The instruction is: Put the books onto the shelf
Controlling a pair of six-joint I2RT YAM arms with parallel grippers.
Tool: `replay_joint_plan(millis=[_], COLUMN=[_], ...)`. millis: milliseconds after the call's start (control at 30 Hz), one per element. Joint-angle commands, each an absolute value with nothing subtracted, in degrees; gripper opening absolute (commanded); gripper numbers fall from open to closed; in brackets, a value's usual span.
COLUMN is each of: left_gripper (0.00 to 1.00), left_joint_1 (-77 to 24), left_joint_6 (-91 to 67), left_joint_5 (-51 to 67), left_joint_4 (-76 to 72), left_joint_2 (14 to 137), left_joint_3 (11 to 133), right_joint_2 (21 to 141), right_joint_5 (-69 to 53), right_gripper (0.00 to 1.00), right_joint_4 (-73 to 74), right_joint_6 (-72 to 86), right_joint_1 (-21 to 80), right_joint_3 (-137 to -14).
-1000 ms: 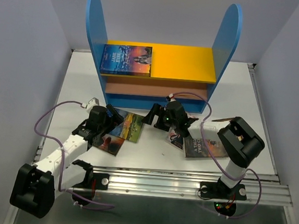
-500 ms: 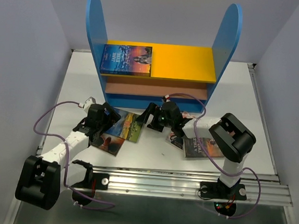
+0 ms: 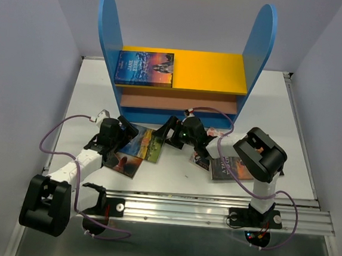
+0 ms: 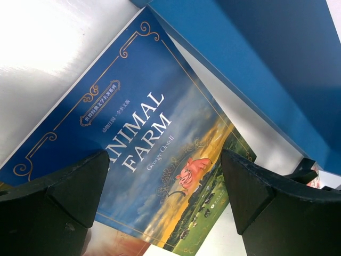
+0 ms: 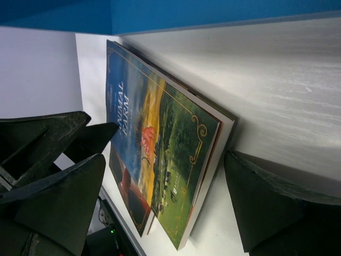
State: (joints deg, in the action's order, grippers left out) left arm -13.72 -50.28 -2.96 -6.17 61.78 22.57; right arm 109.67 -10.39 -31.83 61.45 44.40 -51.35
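A robot lab bench: plain grey walls (image 3: 27, 61) around a white table (image 3: 280, 107).

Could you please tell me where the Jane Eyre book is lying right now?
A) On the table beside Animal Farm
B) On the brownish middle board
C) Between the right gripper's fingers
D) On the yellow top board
D: Jane Eyre lies flat, cover up, on the left end of the yellow top board.
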Motion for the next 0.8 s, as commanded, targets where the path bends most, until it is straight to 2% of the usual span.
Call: replay_joint_plan(millis=[0,133,233,400,667,767], left_gripper=[0.99,0.99,0.99,0.99,0.99,0.99], left_joint_1=[-13.4,-13.3,-13.3,-13.3,-13.2,-13.2], left_joint_6=[-49.3,-49.0,-48.8,-48.5,-48.0,-48.0], left_joint_5=[-1.7,-1.2,-0.9,-0.7,-0.3,-0.3], left_joint_4=[-3.0,-3.4,-3.7,-4.0,-4.7,-5.2], left_joint_2=[62.8,63.2,63.4,63.4,63.3,63.3], left_joint_3=[19.8,19.9,19.8,19.7,19.5,19.4], right_joint_2=[112.5,113.7,113.9,114.6,115.7,115.1], right_joint_5=[-11.7,-12.8,-13.0,-13.9,-17.5,-17.5], right_gripper=[0.98,0.95,0.88,0.64,0.4,0.33], right_joint_4=[-33.6,-35.3,-38.5,-42.1,-51.6,-50.7], right_joint_6=[63.6,64.0,65.3,66.2,65.7,64.2], right_joint_1=[44.6,45.1,45.1,45.1,45.6,46.1], right_joint_3=[-51.8,-52.0,-51.1,-50.0,-48.8,-49.0])
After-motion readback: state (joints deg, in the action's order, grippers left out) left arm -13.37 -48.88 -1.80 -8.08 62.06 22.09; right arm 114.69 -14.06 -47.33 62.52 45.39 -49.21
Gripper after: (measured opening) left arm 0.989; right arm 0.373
